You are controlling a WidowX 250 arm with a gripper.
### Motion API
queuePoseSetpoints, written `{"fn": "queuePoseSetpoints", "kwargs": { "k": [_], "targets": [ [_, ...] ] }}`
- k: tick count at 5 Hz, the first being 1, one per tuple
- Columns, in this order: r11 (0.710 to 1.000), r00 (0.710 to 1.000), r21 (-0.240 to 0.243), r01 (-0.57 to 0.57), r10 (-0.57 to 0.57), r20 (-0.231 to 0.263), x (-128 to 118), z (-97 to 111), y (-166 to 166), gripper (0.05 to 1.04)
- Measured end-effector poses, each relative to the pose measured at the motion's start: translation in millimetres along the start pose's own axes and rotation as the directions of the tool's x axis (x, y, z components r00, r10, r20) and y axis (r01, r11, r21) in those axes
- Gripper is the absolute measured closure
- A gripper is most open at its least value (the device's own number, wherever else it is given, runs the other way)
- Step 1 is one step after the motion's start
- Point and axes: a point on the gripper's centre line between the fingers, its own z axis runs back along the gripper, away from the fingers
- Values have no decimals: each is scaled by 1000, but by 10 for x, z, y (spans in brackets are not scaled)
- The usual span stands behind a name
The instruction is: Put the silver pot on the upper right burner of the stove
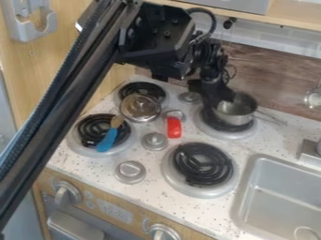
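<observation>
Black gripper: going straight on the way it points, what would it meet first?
Most likely the silver pot: the gripper points down at its left side as pictured, with the upper right burner beneath. Depth is unclear, so it may touch the rim.

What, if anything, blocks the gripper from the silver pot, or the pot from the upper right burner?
Nothing visible does. The gripper is at the silver pot, by its left side in the picture, and the pot is already over the upper right burner. The red object is left of that burner.
</observation>
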Motion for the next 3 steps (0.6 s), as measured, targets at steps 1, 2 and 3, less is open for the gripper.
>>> {"fn": "queuePoseSetpoints", "kwargs": {
  "k": [1,2,3],
  "targets": [
    [1000,1000,0,5,-5,-6,-66,32,-1,593],
    [1000,1000,-13,-21,21,15,-49,107,-19,331],
    [1000,999,-19,-15,16,27,-108,211,-28,89]
  ]
}}
